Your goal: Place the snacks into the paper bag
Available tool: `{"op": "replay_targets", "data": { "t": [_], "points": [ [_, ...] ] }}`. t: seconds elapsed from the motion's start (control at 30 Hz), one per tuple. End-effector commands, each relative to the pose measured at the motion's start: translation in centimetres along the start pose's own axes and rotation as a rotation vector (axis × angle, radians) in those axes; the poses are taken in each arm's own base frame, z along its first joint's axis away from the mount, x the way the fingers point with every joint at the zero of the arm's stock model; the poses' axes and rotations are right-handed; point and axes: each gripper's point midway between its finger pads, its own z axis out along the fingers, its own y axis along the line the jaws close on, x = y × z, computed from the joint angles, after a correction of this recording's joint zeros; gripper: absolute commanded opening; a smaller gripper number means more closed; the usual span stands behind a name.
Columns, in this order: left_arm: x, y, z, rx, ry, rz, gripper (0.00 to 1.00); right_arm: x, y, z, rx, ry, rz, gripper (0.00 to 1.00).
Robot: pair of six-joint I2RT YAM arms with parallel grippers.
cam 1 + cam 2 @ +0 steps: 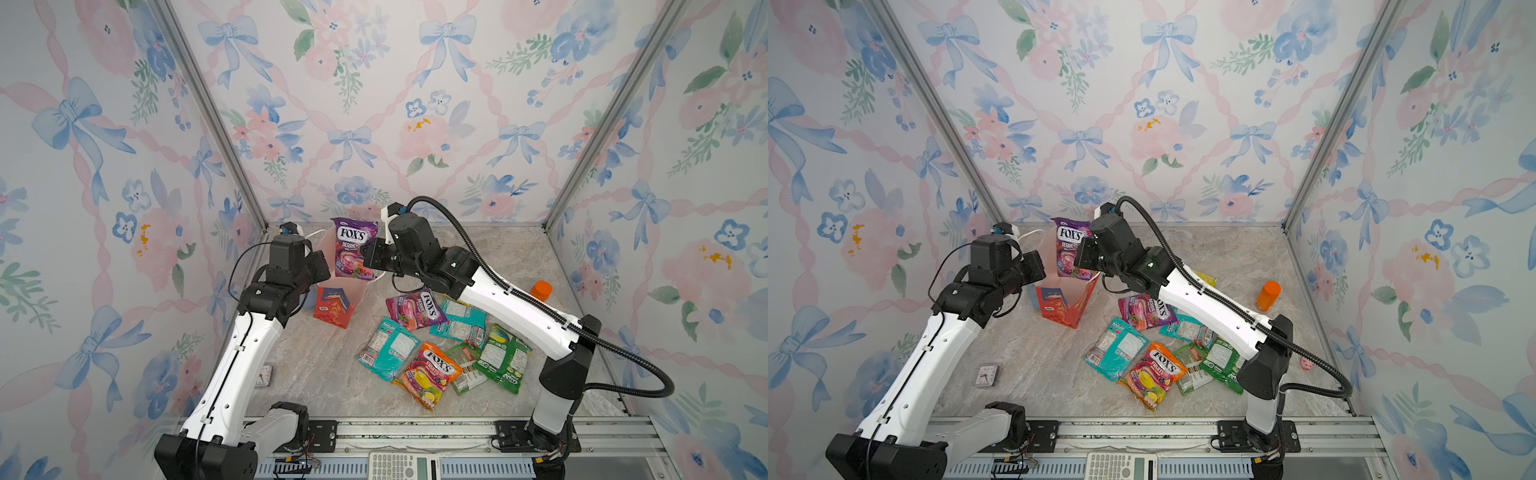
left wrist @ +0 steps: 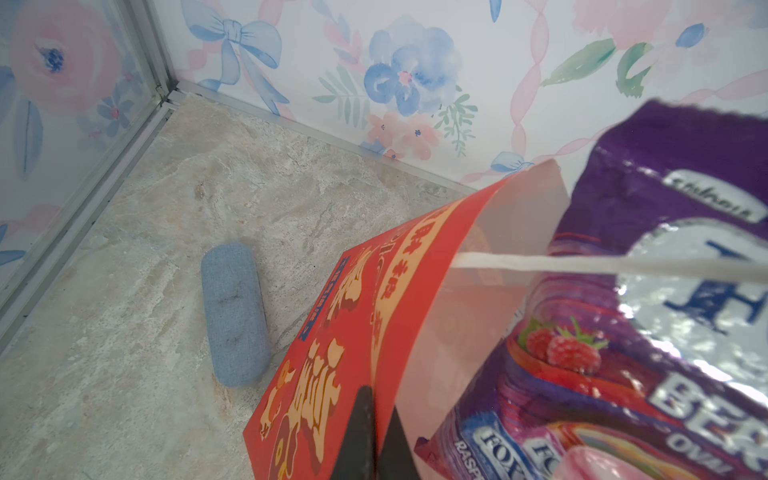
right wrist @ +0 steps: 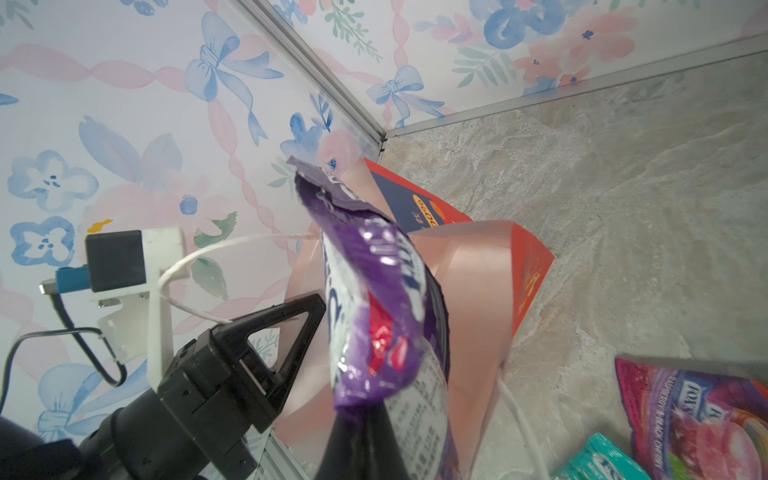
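Two claws are clenched. The left claw (image 2: 379, 444) pinches the left wall of the red paper bag (image 1: 332, 309) at its rim, and the bag stands upright with its mouth open. A purple FOX'S Berries packet (image 1: 353, 249) hangs upright over that mouth; how far its lower end dips inside I cannot tell. The right claw (image 1: 368, 255) grasps the packet's right edge, just right of the bag. Farther right of the bag, loose packets (image 1: 432, 365) lie overlapping on the table, and beyond them stands an orange bottle (image 1: 1268, 296).

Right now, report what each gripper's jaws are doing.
Left gripper: jaws shut on the paper bag rim.
Right gripper: jaws shut on the purple packet.
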Motion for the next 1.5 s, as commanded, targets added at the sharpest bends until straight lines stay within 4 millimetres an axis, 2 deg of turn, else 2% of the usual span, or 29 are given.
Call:
{"op": "replay_targets", "data": {
  "t": [0.0,0.43,0.8,1.2,1.47],
  "points": [
    [-0.6,-0.2,-0.7,0.016,-0.048,-0.031,0.00,-0.8,0.4,0.5,-0.028,-0.013,0.029,0.00],
    [-0.2,-0.3,-0.4,0.030,-0.045,-0.045,0.00,2.3,-0.7,1.8,-0.004,0.103,0.009,0.00],
    [0.0,-0.3,-0.4,0.032,-0.040,-0.045,0.00,3.4,-1.3,2.0,0.019,0.151,-0.007,0.00],
    [0.1,0.0,-0.2,0.018,-0.039,-0.037,0.00,2.1,-2.2,0.2,0.032,0.086,0.000,0.00],
    [0.1,-0.3,-0.3,0.033,-0.034,-0.038,0.00,2.7,-2.6,0.3,0.039,0.112,0.003,0.00]
  ]
}}
